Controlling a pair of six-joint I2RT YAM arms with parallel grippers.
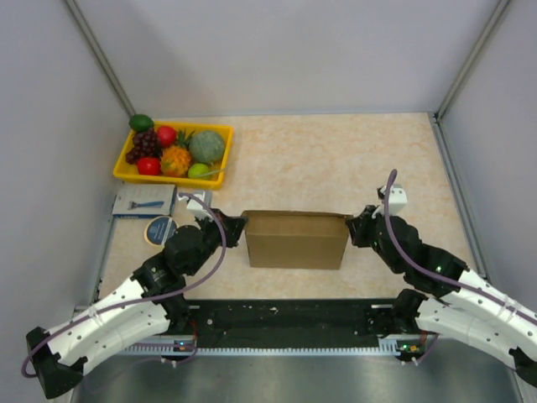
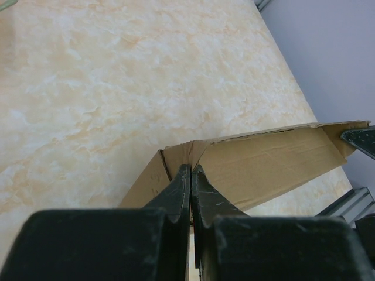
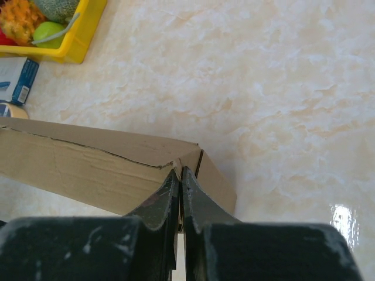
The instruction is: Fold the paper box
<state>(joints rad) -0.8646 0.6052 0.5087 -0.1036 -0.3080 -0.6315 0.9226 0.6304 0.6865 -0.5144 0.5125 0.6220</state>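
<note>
The brown paper box stands folded up in the middle of the table, between the two arms. My left gripper is shut on the box's left end; in the left wrist view the gripper pinches a cardboard edge at the corner. My right gripper is shut on the box's right end; in the right wrist view the gripper pinches the corner of the box. The box is held between both grippers, its bottom near the table.
A yellow tray of toy fruit sits at the back left and shows in the right wrist view. A blue-white packet and a round tape roll lie left of the left gripper. Grey walls enclose the table.
</note>
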